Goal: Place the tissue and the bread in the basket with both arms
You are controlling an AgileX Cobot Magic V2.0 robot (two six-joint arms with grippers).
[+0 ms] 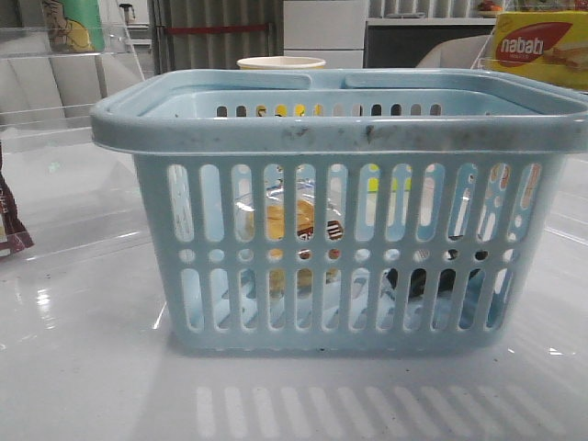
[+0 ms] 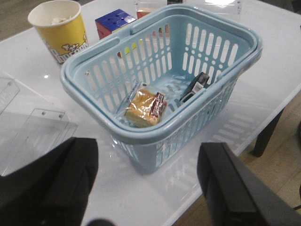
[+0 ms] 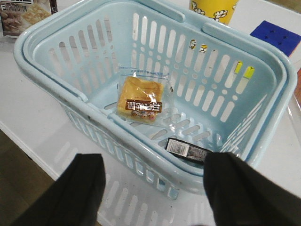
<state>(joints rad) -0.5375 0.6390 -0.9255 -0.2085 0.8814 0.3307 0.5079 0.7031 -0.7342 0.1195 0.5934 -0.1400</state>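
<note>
Sitting on a glossy white table (image 2: 263,61), the basket (image 2: 235,47) holds bread (image 3: 140,100) and tissue (image 3: 187,150); both the left gripper (image 2: 146,188) and right gripper (image 3: 155,188) hang wide apart, empty.

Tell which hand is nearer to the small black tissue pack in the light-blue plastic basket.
Right: the right hand hovers just outside the basket beside the pack; the left hand is farther.
</note>
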